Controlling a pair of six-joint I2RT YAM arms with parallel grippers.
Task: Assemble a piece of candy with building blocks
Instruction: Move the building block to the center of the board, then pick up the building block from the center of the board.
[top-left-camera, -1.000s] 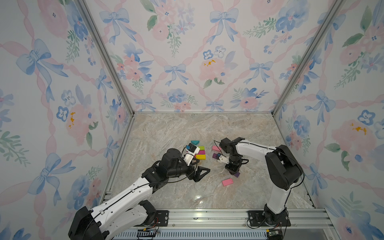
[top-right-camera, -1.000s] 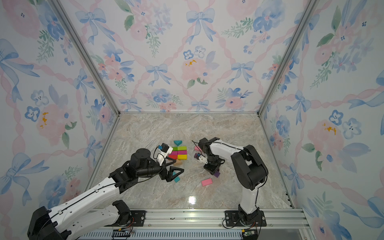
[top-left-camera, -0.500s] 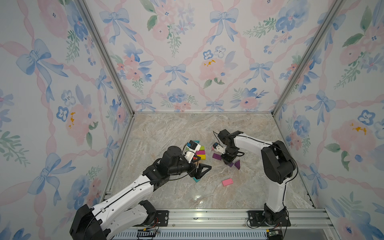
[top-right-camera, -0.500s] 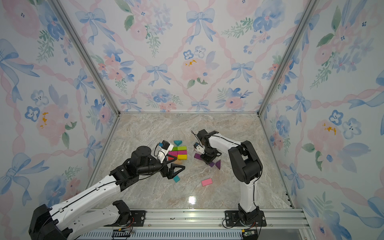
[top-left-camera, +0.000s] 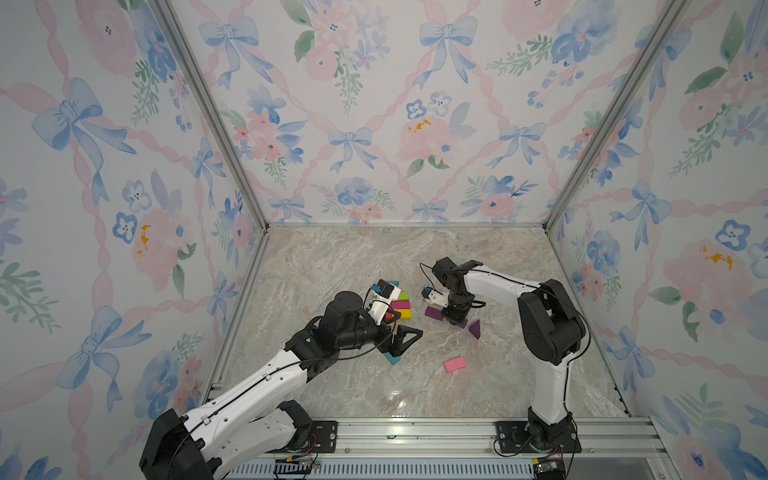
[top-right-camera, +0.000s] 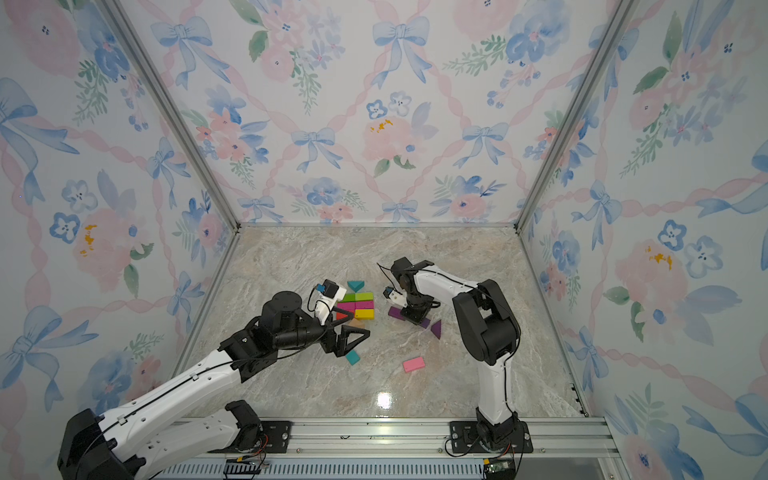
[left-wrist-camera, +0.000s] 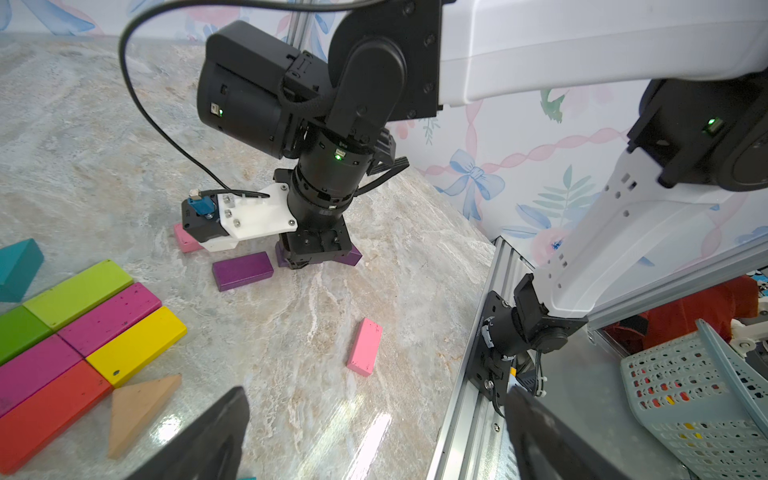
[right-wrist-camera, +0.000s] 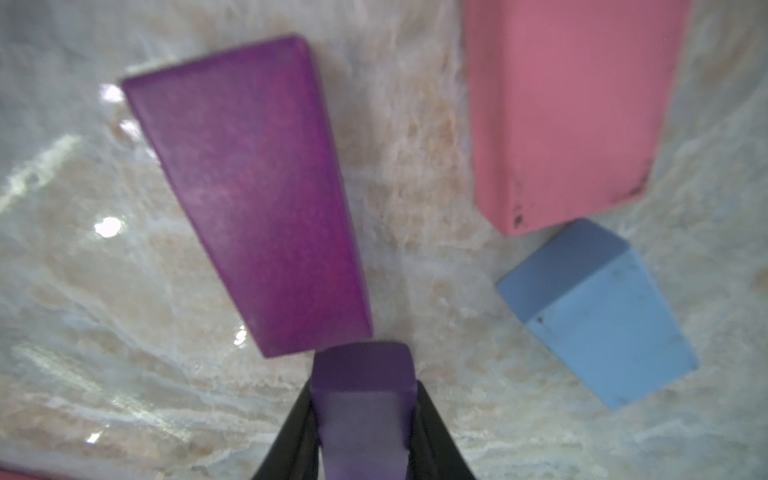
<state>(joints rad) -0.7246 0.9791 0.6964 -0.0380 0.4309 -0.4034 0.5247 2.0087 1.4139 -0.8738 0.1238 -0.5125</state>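
The left gripper (top-left-camera: 402, 341) is held empty with its jaws spread wide, just beside a teal block (top-right-camera: 352, 356) and the laid-out rows of green, magenta, yellow and red building blocks (top-right-camera: 360, 306). Further right, the right gripper (top-left-camera: 455, 319) is clamped on a purple block (right-wrist-camera: 362, 370) low over the marble tabletop (top-left-camera: 332, 266), next to a loose purple rectangle (top-left-camera: 434, 313); a purple wedge (top-left-camera: 475, 329) and a pink block (top-left-camera: 454, 364) are located nearby.
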